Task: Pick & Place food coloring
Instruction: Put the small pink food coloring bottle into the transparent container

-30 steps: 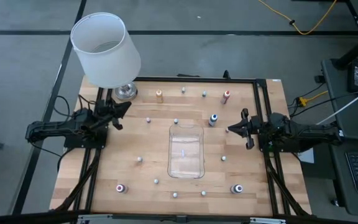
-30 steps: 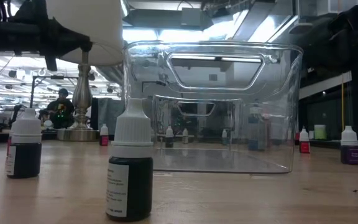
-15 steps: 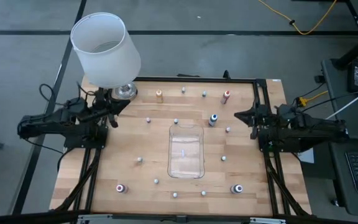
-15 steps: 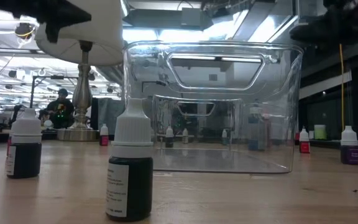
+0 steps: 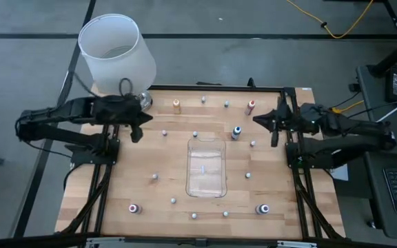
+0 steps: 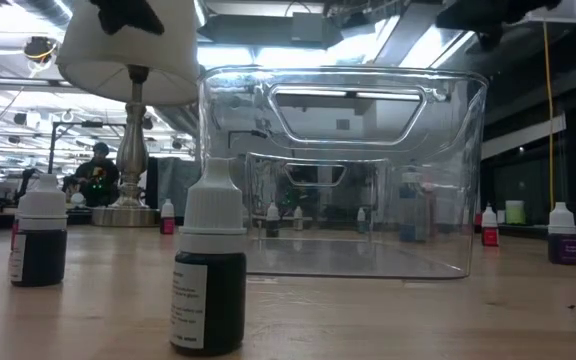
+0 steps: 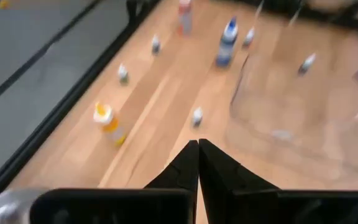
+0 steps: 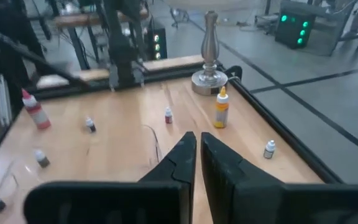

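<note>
Many tiny food coloring bottles stand upright on their bases, scattered over the wooden table around a clear tray (image 5: 206,167). Among them are an orange one (image 5: 176,105), a red one (image 5: 251,107), a blue one (image 5: 236,132) and several whitish ones. My left gripper (image 5: 137,132) hovers shut above the far-left part of the table, with the orange bottle (image 7: 107,121) ahead of it. My right gripper (image 5: 271,125) hovers shut above the far-right part, near the red bottle. In the low view, two dark bottles (image 6: 208,270) (image 6: 38,235) stand nearest.
A table lamp with a white shade (image 5: 116,54) stands at the far-left corner on a metal base (image 8: 209,78). A black frame (image 5: 219,87) runs along the table's far edge and sides. The clear tray (image 6: 343,170) sits mid-table. Bare wood lies between the bottles.
Both arms have risen from low positions at the table's sides. The left gripper has moved up and toward the table's right, over the far-left area. The right gripper has moved up and toward the far edge. No bottle has moved.
</note>
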